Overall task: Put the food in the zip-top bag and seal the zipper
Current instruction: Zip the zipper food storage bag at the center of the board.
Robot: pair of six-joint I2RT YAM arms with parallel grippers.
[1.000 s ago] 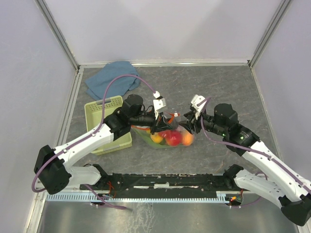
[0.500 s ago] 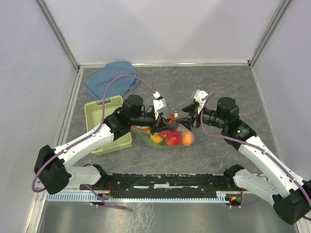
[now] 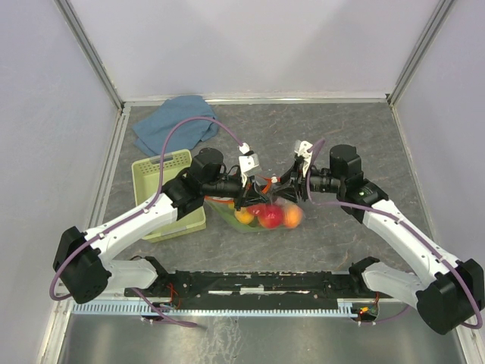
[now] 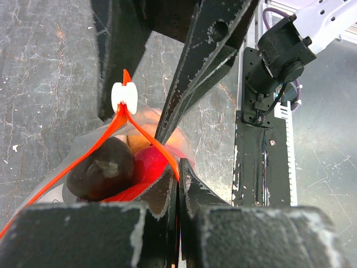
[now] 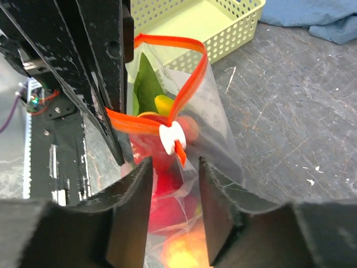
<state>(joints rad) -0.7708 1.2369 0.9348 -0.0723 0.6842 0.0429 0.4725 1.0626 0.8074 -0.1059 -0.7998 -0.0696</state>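
Note:
The zip-top bag [image 3: 261,214] lies mid-table with red, orange and yellow food [image 3: 269,216] inside. My left gripper [image 3: 245,194] is shut on the red-orange zipper [image 4: 167,159] near the slider. In the left wrist view a dark purple piece [image 4: 103,167] and a red piece [image 4: 149,163] show in the bag. My right gripper [image 5: 174,163] is open, its jaws on either side of the bag just below the white slider [image 5: 171,138], not touching it. The strip loops open between the slider and the left gripper. A green leaf [image 5: 146,84] and a banana [image 5: 165,104] show inside.
A pale green basket [image 3: 168,189] stands left of the bag, under the left arm. A blue cloth [image 3: 176,123] lies at the back left. Walls enclose the table on three sides.
My right gripper has moved left, up to the bag's slider end. The left gripper and the bag have stayed in place.

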